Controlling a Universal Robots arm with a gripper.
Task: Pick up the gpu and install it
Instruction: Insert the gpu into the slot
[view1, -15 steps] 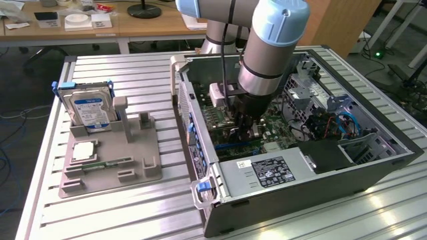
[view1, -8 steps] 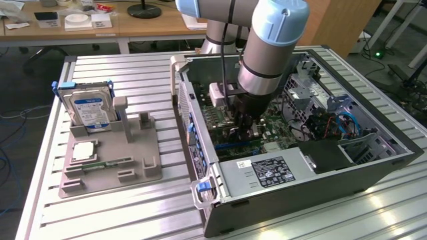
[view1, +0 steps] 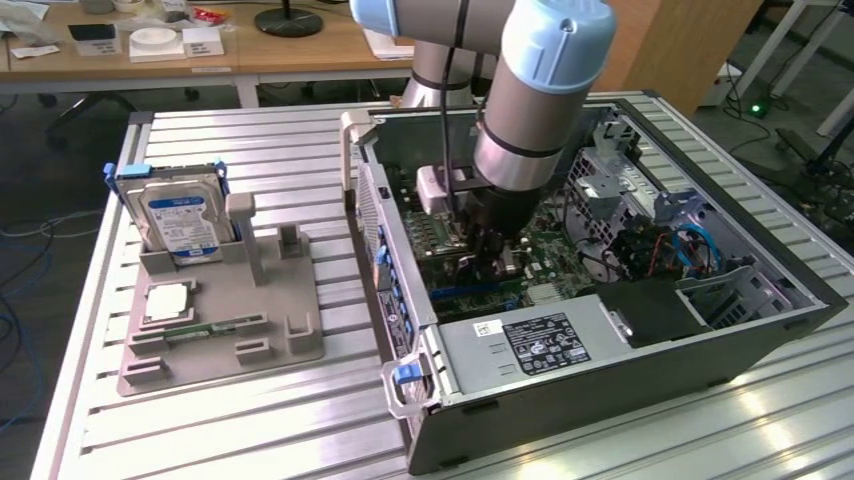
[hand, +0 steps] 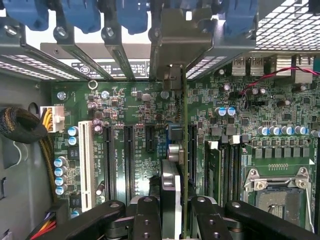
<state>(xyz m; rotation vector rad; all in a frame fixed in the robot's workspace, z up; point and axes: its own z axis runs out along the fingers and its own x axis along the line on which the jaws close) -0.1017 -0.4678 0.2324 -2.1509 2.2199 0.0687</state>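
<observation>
In the wrist view I see the gpu edge-on: a thin board standing upright over the green motherboard. Its silver bracket reaches up to the case's rear slot openings. My gripper is shut on the gpu, one black finger on each side of it. The card stands in line with the long dark expansion slots; I cannot tell whether it is seated. In the exterior view my gripper reaches down into the open computer case, and the arm hides the card.
A grey fixture at the exterior view's left holds a hard drive with a blue label, a small memory stick and a chip. Inside the case are the power supply, blue cables, a CPU socket and blue slot latches.
</observation>
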